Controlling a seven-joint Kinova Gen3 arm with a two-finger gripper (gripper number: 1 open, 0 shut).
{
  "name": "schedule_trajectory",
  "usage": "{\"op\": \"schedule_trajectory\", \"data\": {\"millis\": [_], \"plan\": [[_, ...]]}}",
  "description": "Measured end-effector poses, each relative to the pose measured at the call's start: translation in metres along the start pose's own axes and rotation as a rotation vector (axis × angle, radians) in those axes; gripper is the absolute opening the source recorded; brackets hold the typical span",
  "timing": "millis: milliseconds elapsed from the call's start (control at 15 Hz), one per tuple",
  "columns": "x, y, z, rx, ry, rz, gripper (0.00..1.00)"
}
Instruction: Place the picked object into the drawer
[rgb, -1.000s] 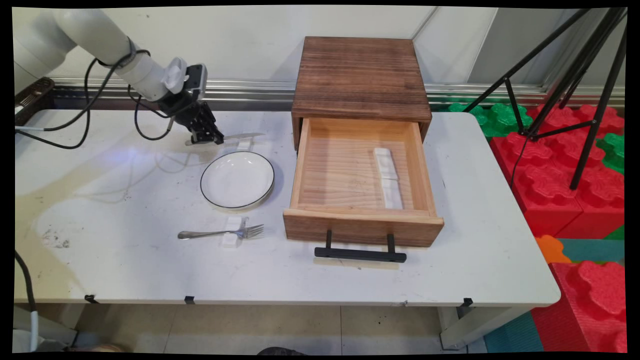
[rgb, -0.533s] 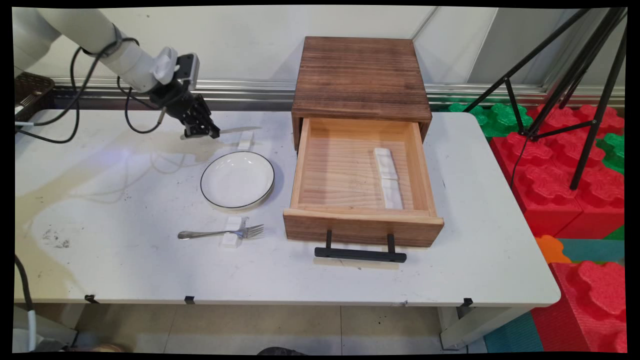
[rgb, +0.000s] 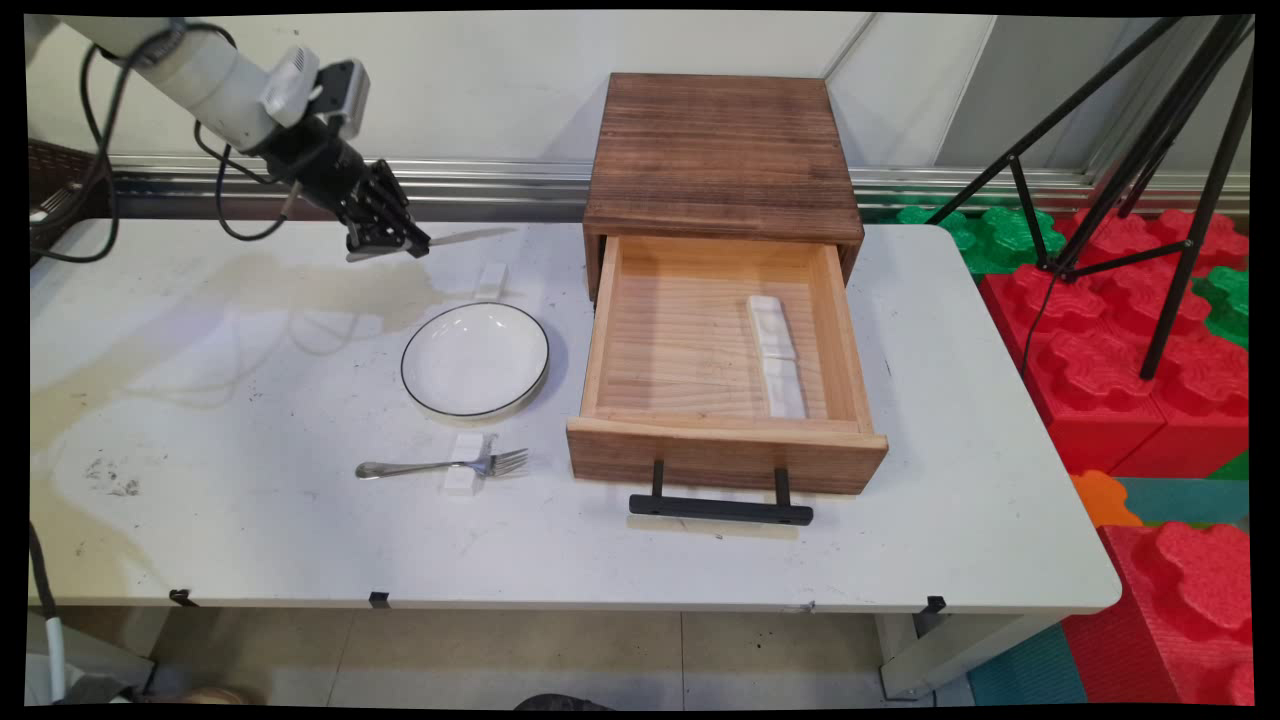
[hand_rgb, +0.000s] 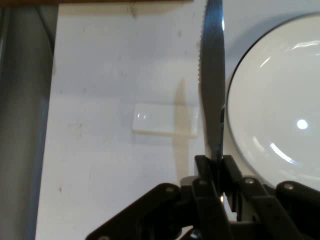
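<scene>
There is one knife (rgb: 470, 237), one fork (rgb: 445, 466) and one plate (rgb: 475, 359). Four small white blocks show: one (rgb: 491, 279) behind the plate, one (rgb: 464, 462) under the fork, and two (rgb: 770, 326) (rgb: 783, 388) in the one open drawer (rgb: 722, 452). One wooden cabinet (rgb: 720, 150) stands on the one table (rgb: 950, 520).

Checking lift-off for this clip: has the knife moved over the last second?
Yes. The knife, shut in the gripper, has risen off the small white block it rested on and shifted left, away from the drawer.

A shiny metal knife (hand_rgb: 212, 75), a glossy, seemingly ceramic plate (rgb: 475, 359), a rough-grained wooden drawer box (rgb: 720, 160), a matt, stained white bench (rgb: 250, 540).
</scene>
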Motion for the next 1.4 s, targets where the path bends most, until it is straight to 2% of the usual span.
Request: {"op": "schedule_trajectory", "data": {"millis": [600, 800, 1000, 1400], "plan": [[0.053, 0.032, -0.041, -0.03, 0.12, 0.005, 0.0], [0.073, 0.043, -0.045, -0.038, 0.155, 0.004, 0.0], [0.107, 0.059, -0.045, -0.036, 0.198, 0.008, 0.0], [0.158, 0.073, -0.029, -0.016, 0.239, -0.006, 0.0]]}}
